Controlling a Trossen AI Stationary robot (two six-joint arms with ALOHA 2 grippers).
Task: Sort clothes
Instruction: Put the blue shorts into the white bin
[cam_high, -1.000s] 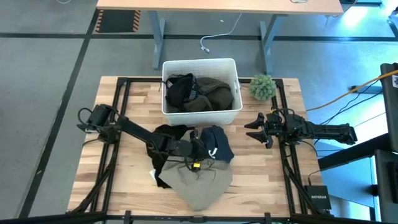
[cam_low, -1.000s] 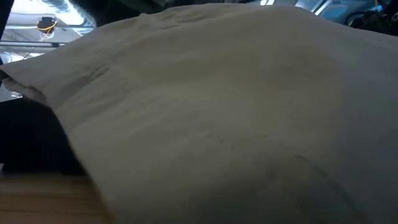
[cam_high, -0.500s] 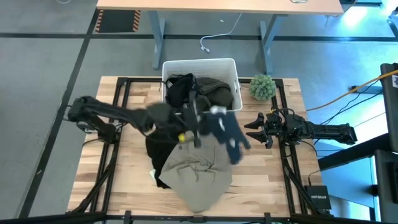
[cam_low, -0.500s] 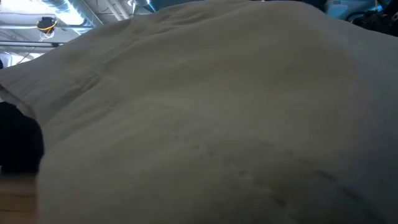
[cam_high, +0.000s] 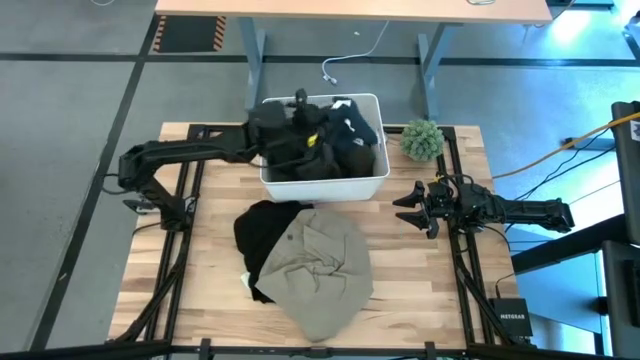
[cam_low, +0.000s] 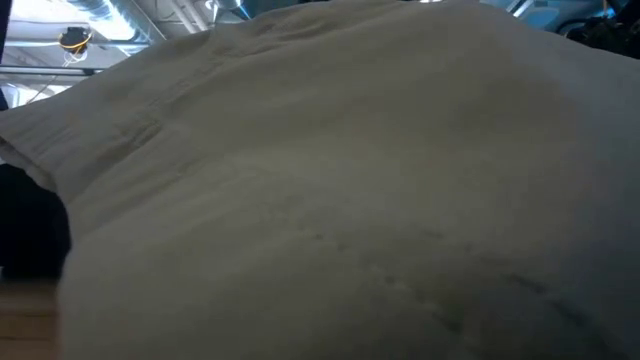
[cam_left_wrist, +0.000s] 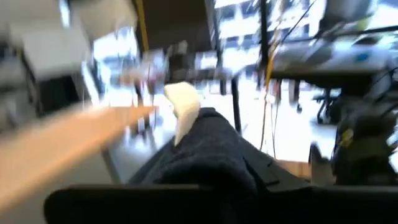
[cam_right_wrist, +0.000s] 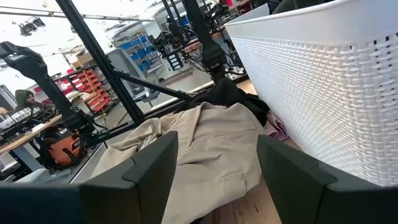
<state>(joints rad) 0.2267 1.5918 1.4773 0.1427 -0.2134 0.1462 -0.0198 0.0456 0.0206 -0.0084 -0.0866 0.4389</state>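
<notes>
Left gripper: upper centre, over the white rectangular plastic bin, clamped on a dark navy fabric garment.
Black garment: centre, on the wooden table.
Khaki-beige garment: overlapping it, lower centre.
Right gripper: right of centre, fingers apart, holding nothing.

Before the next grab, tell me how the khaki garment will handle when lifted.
The khaki garment lies creased and spread, so it will probably drape limply, not hold shape. It overlaps the black garment, so a lift may drag that along. It looks light, likely sliding easily on the wooden table.
</notes>
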